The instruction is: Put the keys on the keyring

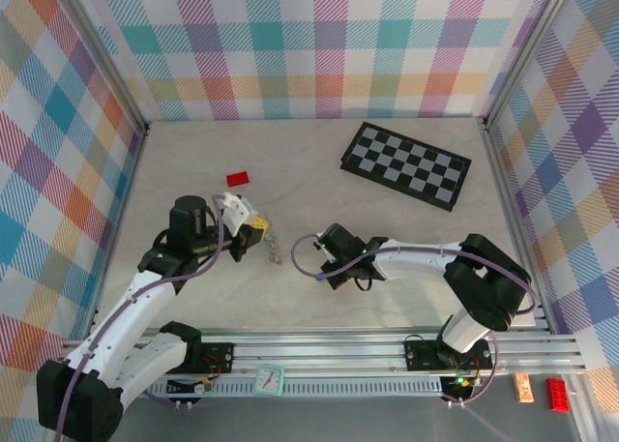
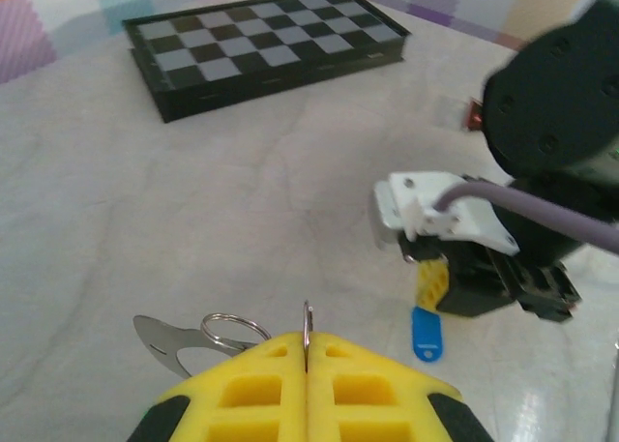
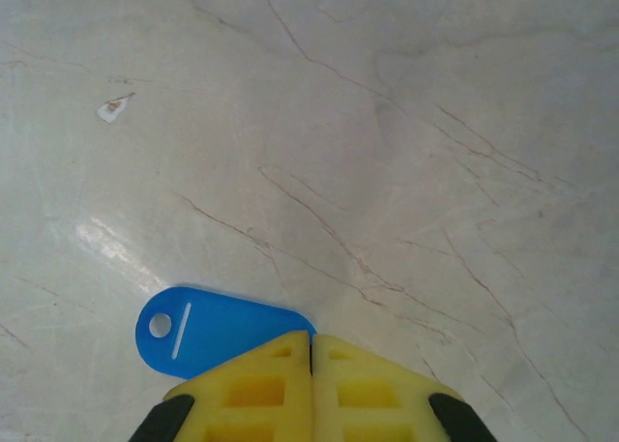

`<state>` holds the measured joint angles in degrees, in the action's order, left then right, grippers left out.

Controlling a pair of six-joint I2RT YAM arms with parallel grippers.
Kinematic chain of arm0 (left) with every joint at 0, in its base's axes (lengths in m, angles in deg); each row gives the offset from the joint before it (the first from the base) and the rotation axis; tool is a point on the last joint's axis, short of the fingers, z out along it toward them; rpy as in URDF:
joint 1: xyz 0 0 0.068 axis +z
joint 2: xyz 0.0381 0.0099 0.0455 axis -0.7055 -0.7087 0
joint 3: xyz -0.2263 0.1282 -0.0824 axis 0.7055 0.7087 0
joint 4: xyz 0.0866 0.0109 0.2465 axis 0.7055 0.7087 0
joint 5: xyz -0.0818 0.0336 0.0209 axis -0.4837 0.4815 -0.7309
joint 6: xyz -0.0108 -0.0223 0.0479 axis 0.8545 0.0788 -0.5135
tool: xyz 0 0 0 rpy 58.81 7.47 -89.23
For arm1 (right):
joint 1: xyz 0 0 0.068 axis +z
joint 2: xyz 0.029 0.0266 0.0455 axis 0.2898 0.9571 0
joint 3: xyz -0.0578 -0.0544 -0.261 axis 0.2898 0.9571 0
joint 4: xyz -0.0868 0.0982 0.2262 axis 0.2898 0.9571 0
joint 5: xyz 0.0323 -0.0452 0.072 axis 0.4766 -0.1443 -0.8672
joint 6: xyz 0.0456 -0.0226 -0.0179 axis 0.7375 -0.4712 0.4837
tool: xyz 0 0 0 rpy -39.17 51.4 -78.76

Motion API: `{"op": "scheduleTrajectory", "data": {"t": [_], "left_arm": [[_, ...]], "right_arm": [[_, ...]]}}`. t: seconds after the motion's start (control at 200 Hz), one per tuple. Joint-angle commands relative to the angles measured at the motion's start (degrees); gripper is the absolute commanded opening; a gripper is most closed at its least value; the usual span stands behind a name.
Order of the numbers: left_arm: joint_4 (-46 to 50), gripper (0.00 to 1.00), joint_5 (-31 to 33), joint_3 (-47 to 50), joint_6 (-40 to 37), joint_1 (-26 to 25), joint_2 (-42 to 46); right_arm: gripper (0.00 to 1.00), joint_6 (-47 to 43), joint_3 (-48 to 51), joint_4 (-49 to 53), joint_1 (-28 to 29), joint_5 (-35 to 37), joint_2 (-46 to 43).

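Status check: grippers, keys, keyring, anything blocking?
Left gripper shut on the keyring, ring edge-on in the jaws. Right gripper shut just above the blue key. Nothing between the two.

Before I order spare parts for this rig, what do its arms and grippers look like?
The left arm and right arm have white links and black joints, each trailed by a greyish-purple cable. The left gripper and right gripper carry yellow fingers with square hollows and black corners.
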<state>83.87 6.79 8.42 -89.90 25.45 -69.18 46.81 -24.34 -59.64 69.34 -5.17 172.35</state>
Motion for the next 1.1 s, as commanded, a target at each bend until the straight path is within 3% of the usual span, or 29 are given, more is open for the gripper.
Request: {"op": "scheduleTrajectory", "data": {"t": [0.0, 0.165, 0.295, 0.62, 0.825, 1.095], "left_arm": [[1.58, 0.00, -2.29, -1.94, -3.44, -2.85, -0.38], [1.13, 0.00, -0.11, -0.94, -2.07, -6.08, -1.20], [1.18, 0.00, 4.34, -0.76, -1.87, -9.47, -2.32], [-0.22, 0.00, 7.78, 0.07, -2.48, -11.61, -2.14], [-0.65, 0.00, 7.96, 0.51, -3.18, -11.61, -1.57], [-0.84, 0.00, 7.61, 0.63, -3.41, -11.61, -1.67]], "right_arm": [[0.00, 2.07, 1.47, 0.21, -1.52, 0.46, -2.11], [0.00, 2.16, 2.25, 0.02, -2.87, -0.25, -3.18], [0.06, 2.37, 2.73, -0.03, -3.53, -1.05, -3.20], [0.37, 4.31, 2.73, 2.47, -6.20, -3.87, -8.53], [0.37, 4.91, 3.15, 4.69, -6.61, -4.69, -9.40], [0.30, 1.55, 1.15, 5.98, -6.61, -6.82, -4.13]]}}
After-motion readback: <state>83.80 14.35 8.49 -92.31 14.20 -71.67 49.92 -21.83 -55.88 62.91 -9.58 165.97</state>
